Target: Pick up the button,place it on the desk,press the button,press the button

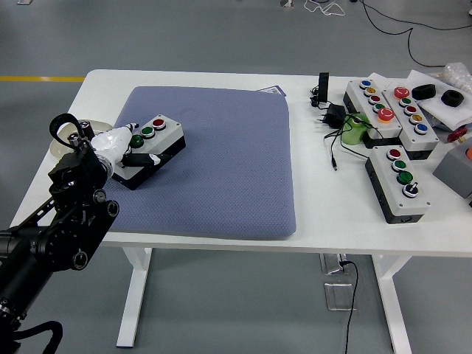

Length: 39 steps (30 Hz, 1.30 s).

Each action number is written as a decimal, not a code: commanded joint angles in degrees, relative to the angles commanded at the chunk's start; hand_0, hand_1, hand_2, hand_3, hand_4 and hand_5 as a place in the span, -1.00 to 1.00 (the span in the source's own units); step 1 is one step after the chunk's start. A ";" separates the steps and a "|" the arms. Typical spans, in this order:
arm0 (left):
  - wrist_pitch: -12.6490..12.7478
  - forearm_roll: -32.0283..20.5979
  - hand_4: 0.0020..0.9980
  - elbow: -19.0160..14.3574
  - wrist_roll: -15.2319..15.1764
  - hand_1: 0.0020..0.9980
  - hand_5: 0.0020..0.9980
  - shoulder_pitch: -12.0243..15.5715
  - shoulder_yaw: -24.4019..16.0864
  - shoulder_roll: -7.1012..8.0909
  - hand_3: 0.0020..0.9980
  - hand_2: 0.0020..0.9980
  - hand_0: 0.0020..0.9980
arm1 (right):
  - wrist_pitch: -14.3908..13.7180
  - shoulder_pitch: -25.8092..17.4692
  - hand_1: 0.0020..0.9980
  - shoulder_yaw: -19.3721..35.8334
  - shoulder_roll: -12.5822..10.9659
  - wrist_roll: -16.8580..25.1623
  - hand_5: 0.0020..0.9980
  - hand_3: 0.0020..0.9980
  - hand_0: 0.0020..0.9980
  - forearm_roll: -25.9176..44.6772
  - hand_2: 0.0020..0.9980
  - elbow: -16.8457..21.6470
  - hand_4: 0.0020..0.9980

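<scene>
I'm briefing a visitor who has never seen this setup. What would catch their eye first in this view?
Probably the big blue-grey pad covering the middle of the white table, and the robot's left hand at the pad's left edge, its fingers on a button box with red and green buttons. Next, the cluster of similar button boxes and black cables crowded at the table's right end.

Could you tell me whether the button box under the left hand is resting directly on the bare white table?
No, the button box under the left hand lies on the blue-grey pad.
</scene>
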 joint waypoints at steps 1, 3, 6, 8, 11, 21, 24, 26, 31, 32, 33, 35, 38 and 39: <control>-0.38 0.00 1.00 0.42 0.33 0.92 0.18 -0.36 0.35 -0.02 1.00 1.00 0.78 | -0.02 0.02 0.06 -0.02 0.00 0.03 -0.50 0.26 0.29 0.07 0.12 0.00 -0.55; -0.70 0.00 1.00 0.90 0.72 0.92 0.18 -0.76 0.84 -0.03 1.00 1.00 0.78 | -0.04 0.05 0.06 -0.02 0.00 0.04 -0.50 0.26 0.29 0.09 0.12 0.00 -0.55; -0.88 0.00 1.00 1.47 1.46 0.78 0.01 -1.22 1.84 -0.07 1.00 0.87 0.56 | -0.01 0.14 0.06 0.24 0.00 -0.04 -0.50 0.26 0.29 -0.34 0.12 0.00 -0.55; -0.25 0.00 1.00 1.40 1.82 0.78 0.01 -1.13 2.06 -0.16 1.00 0.87 0.56 | -0.01 0.14 0.06 0.29 -0.02 -0.02 -0.50 0.26 0.29 -0.37 0.12 0.00 -0.55; 0.27 0.00 1.00 1.73 2.53 0.64 -0.08 -1.20 2.97 -0.11 1.00 0.71 0.38 | -0.06 0.11 0.06 0.49 -0.01 -0.04 -0.50 0.26 0.29 -0.42 0.12 0.00 -0.55; 4.45 -0.51 0.81 4.80 1.47 0.32 -0.58 -1.91 5.09 -0.26 0.94 0.35 -0.03 | 0.01 0.12 0.06 0.49 0.02 -0.14 -0.50 0.26 0.29 -0.70 0.12 0.00 -0.55; 7.55 -1.54 0.26 5.73 0.70 0.02 -1.00 -2.05 5.50 -0.32 0.58 -0.01 0.05 | 0.00 0.18 0.06 0.39 0.01 -0.09 -0.50 0.26 0.29 -0.61 0.12 0.00 -0.55; 9.45 -1.65 0.26 6.14 0.09 0.02 -1.00 -2.09 5.62 -0.38 0.58 -0.01 0.05 | -0.01 0.19 0.06 0.43 0.01 -0.08 -0.50 0.26 0.29 -0.64 0.12 0.00 -0.55; 11.61 -1.61 0.06 6.78 -2.10 -0.31 -1.00 -2.17 5.70 -0.34 -0.14 -0.38 -0.23 | -0.06 0.18 0.06 0.52 -0.03 -0.07 -0.50 0.26 0.29 -0.73 0.12 0.00 -0.54; 11.46 -1.77 0.06 6.90 -2.51 -0.31 -1.00 -2.16 5.73 -0.32 -0.14 -0.38 -0.23 | -0.07 0.16 0.06 0.48 -0.03 -0.07 -0.50 0.26 0.29 -0.69 0.12 0.00 -0.54; 11.16 -2.17 0.06 7.08 -3.03 -0.31 -1.00 -2.13 5.81 -0.29 -0.14 -0.38 -0.23 | -0.08 0.14 0.06 0.40 -0.03 -0.06 -0.50 0.26 0.29 -0.60 0.12 0.00 -0.54; 10.85 -2.61 -0.18 7.28 -3.56 -0.60 -1.00 -2.09 5.94 -0.25 -0.48 -0.62 -0.49 | -0.09 0.12 0.06 0.33 -0.02 -0.07 -0.50 0.26 0.29 -0.53 0.12 0.00 -0.54; 10.32 -2.92 -0.18 7.36 -4.65 -0.60 -1.00 -1.82 6.07 -0.18 -0.48 -0.62 -0.49 | -0.12 -0.01 0.06 0.17 -0.02 -0.09 -0.50 0.26 0.29 -0.37 0.12 0.00 -0.54; 10.25 -3.03 -0.18 7.32 -4.95 -0.60 -1.00 -1.77 6.10 -0.15 -0.48 -0.62 -0.49 | -0.13 -0.03 0.06 0.13 -0.02 -0.09 -0.50 0.26 0.29 -0.34 0.12 0.00 -0.54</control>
